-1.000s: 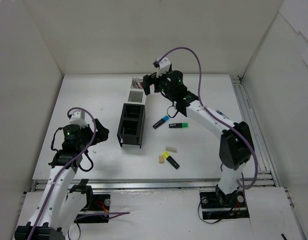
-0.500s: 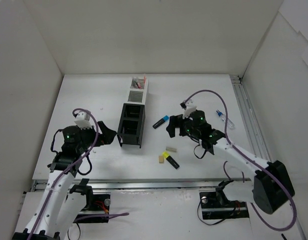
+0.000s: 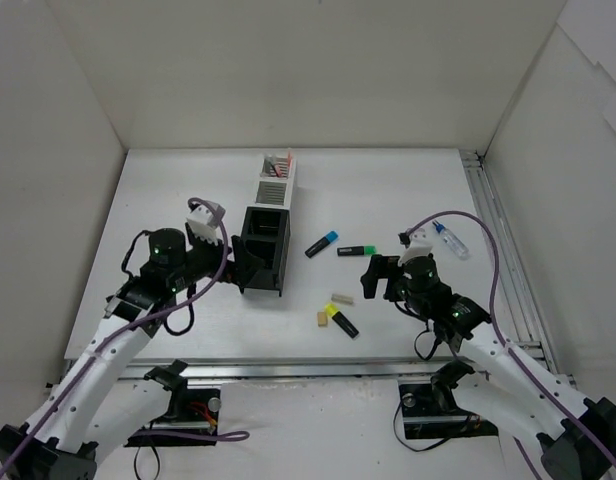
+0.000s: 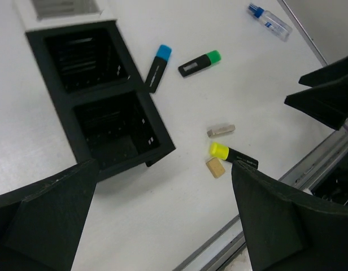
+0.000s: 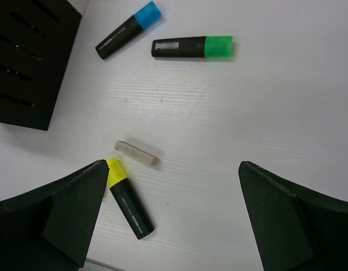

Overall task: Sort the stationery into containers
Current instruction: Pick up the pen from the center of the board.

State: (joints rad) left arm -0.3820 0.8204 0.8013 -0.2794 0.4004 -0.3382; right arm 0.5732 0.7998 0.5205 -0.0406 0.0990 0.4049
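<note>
1. Six pieces lie loose on the table (image 3: 408, 190): the blue highlighter (image 3: 322, 243), green highlighter (image 3: 356, 250), yellow highlighter (image 3: 340, 320), long eraser (image 3: 342, 298), square eraser (image 3: 323, 318) and clear bottle. All sit at 3 to 4 o'clock of the black boxes (image 3: 263, 250).
2. A second ago your right gripper (image 3: 373, 280) hung over the white boxes (image 3: 275, 182) at the 12 o'clock end of the row, where red pens (image 3: 279, 160) stand. It has swung back to the near side and now sits at 3 o'clock of the long eraser. I judge that a drop is done and a fresh pick is starting.
3. Your left gripper (image 3: 240, 265) has come in from 9 o'clock and now sits just beside the near black box, at its 8 o'clock.
4. The right jaws are spread wide with nothing between them. In the wrist view the long eraser and the yellow highlighter lie below the gap, untouched.
5. The left jaws are also spread wide and carry nothing. Its wrist view looks down on the near black box and shows no contact.
</note>
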